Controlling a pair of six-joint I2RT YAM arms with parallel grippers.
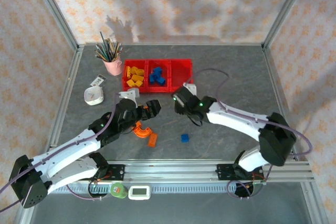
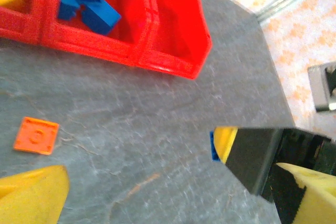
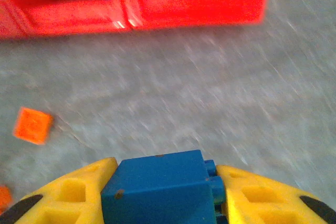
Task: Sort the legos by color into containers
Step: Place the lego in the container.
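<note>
Clamping a blue brick [image 3: 157,195] between its yellow fingers [image 3: 79,198], the right gripper [image 3: 165,171] hangs just in front of the red containers [image 1: 180,72], low over the grey table [image 1: 231,77], with the brick pinched on both sides. Over on the other side, the left gripper [image 2: 170,182] sits in front of the containers too, a touch further back, jaws spread wide apart with nothing between them. Look inside the containers: yellow bricks [image 1: 135,76] are heaped in the left bin, and blue bricks [image 1: 156,75] are piled in the middle one. An orange tile [image 2: 35,135] lies flat on the table in front of the containers, clear of both grippers. Further out from the containers, near the arm bases, an orange arch [image 1: 140,129] rests beside an orange flat piece [image 1: 153,139], and a lone blue cube [image 1: 185,138] sits off to their right. Just left of the containers stands a pink cup [image 1: 112,67] bristling with pencils [image 1: 107,50].
</note>
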